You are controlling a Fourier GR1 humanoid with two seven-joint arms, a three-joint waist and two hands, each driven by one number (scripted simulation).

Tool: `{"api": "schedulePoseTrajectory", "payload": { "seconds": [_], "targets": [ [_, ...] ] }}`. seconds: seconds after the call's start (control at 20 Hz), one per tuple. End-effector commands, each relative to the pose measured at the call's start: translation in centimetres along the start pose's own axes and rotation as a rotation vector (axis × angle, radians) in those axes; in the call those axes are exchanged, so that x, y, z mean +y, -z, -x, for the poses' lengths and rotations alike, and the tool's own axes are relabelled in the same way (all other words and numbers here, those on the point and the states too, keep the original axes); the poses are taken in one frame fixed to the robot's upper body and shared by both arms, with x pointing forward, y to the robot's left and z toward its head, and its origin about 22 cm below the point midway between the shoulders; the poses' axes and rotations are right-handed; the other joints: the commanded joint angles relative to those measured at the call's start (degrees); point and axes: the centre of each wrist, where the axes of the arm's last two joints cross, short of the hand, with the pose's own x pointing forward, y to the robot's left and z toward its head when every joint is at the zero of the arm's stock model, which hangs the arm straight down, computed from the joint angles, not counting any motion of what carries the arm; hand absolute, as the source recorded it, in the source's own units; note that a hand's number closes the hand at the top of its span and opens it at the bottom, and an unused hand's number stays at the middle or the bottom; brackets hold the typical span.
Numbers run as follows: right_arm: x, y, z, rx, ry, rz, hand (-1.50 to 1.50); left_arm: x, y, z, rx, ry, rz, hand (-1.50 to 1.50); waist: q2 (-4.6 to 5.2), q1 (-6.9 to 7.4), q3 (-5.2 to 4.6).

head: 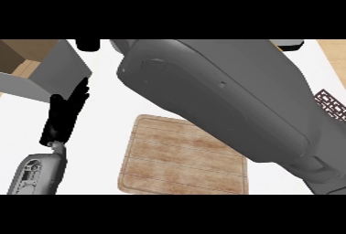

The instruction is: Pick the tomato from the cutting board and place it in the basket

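White counter bears the cutting board (179, 160); we see no tomato on it. Our right forearm (223, 96) crosses above the board with its hand out of sight, perhaps carrying the tomato. Left of the board, our left hand (64, 116) rests out of the way, fingers straight and together.

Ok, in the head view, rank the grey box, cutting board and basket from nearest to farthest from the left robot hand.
From the left robot hand:
1. grey box, at its fingertips, upper left.
2. cutting board, centre, to its right.
3. basket, top, right of centre, hidden behind our right forearm.
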Motion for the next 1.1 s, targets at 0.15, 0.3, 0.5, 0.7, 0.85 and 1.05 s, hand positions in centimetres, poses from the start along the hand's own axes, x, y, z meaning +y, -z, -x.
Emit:
{"api": "schedulePoseTrajectory", "payload": {
  "seconds": [0.15,0.3,0.5,0.7,0.85,1.05],
  "targets": [
    [-2.0,4.6,4.4,0.130,-0.217,-0.038,1.50,0.9,-0.3,-0.9,-0.010,0.015,-0.006,0.00,0.22,0.57,0.04],
    [0.2,5.1,8.6,0.180,-0.290,-0.028,1.50,1.1,-0.2,0.4,0.002,-0.009,-0.002,0.00,0.24,-0.16,0.05],
    [-2.3,7.0,12.9,0.189,-0.279,-0.021,1.50,0.7,0.0,-0.8,0.003,-0.006,-0.007,0.00,0.32,0.09,0.07],
    [-0.8,6.5,16.2,0.124,-0.283,-0.050,1.50,-0.8,-0.3,-1.3,0.003,-0.015,-0.013,0.00,0.12,-0.25,0.11],
    [-1.4,7.1,18.5,0.102,-0.235,-0.081,1.50,0.8,-0.6,0.1,-0.006,0.002,-0.008,0.00,0.24,-0.01,0.09],
    [-0.4,7.4,20.6,0.112,-0.239,-0.094,1.50,-0.4,-0.5,-0.5,-0.003,0.008,0.005,0.00,0.23,0.13,0.09]
  ]
}}
